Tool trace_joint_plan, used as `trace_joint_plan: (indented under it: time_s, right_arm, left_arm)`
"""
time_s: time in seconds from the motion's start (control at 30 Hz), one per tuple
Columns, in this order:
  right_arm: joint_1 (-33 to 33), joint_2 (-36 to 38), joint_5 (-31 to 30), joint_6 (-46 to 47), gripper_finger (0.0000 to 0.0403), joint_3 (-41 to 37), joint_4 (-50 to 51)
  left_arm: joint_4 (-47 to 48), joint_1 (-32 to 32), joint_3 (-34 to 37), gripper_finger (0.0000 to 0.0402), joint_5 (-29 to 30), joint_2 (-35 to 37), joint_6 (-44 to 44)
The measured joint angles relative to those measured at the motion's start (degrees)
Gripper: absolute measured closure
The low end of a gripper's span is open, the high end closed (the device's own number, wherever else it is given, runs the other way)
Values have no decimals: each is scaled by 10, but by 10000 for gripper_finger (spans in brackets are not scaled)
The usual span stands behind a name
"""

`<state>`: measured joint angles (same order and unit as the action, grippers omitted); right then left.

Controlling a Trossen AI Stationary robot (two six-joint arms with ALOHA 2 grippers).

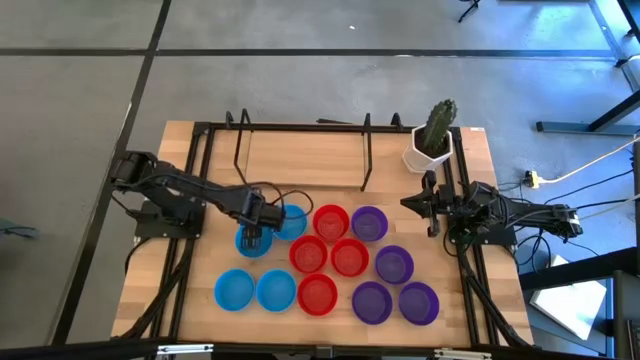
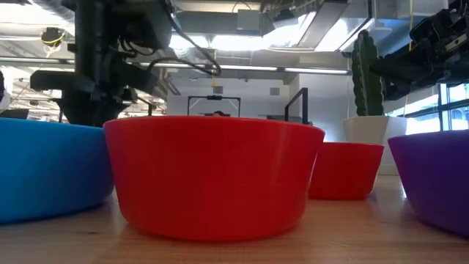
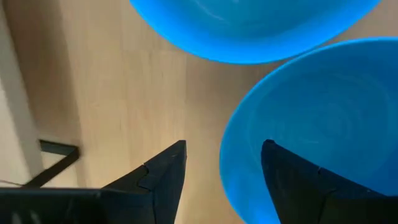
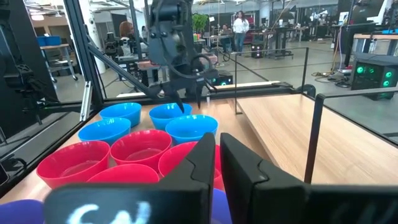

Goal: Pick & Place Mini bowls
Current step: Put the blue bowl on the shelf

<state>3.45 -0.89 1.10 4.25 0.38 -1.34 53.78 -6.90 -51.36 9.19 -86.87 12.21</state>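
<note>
Left gripper [image 1: 252, 238] jaws spread, straddling the blue bowl [image 1: 253, 240] rim on the surface | right gripper [image 1: 430, 205] clenched, empty, parked by the cactus [image 1: 437, 125] | risk: your close may nudge the touching neighbour bowl [image 1: 290, 221]; rim could slip

I work in an open robotics lab: concrete floor [image 1: 300, 80], exposed ceiling ducts [image 2: 293, 22], equipment benches [image 4: 367, 46], people [image 4: 239, 23] beyond.

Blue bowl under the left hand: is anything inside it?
One finger of the open left hand reaches inside the blue bowl, the other stays outside its rim. The visible interior looks empty; the finger and the picture's edge cover the rest.
</note>
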Motion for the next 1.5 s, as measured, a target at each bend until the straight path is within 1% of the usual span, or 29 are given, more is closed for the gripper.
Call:
trace_joint_plan:
  time_s: [0.1, 0.3, 0.37, 0.43, 0.5, 0.6, 0.7, 0.73, 0.87, 0.97, 1.03, 1.1, 1.2, 1.33, 1.43, 1.5]
  right_arm:
    - [0, 0, 0, 0, 375, 0, 0]
    - [0, 0, 0, 0, 375, 0, 0]
    - [0, 0, 0, 0, 375, 0, 0]
    - [0, 0, 0, 0, 375, 0, 0]
    - [0, 0, 0, 0, 375, 0, 0]
    - [0, 0, 0, 0, 375, 0, 0]
    - [0, 0, 0, 0, 375, 0, 0]
    - [0, 0, 0, 0, 375, 0, 0]
    - [0, 0, 0, 0, 375, 0, 0]
    - [0, 0, 0, 0, 375, 0, 1]
    - [0, 0, 0, 0, 375, 0, 2]
    - [0, 0, 0, 0, 375, 0, 2]
    - [0, 0, 0, -1, 375, 0, 2]
    - [0, 0, 0, -1, 375, 0, 2]
    - [0, 0, 0, 0, 375, 0, 2]
    - [0, 0, 0, 0, 375, 0, 2]
  left_arm:
    - [-6, 8, 12, 203, -13, 0, -3]
    - [-23, 8, 30, 205, -15, 0, -10]
    - [-31, 8, 36, 213, -16, 0, -13]
    - [-31, 8, 41, 229, -16, 0, -15]
    - [-30, 8, 42, 255, -16, 0, -15]
    - [-31, 8, 42, 307, -16, 0, -15]
    - [-31, 8, 42, 370, -17, 0, -16]
    - [-31, 8, 41, 383, -21, 2, -19]
    - [-22, 8, 41, 391, -24, 7, -29]
    - [7, 8, 28, 397, -23, 21, -30]
    - [33, 8, 13, 397, -13, 45, -31]
    - [39, 6, 4, 399, -7, 80, -35]
    - [15, -3, 3, 398, 1, 157, -35]
    - [-79, -16, 37, 399, 10, 273, -15]
    - [-167, -27, 93, 399, 8, 356, -8]
    - [-221, -37, 139, 399, 17, 407, 3]
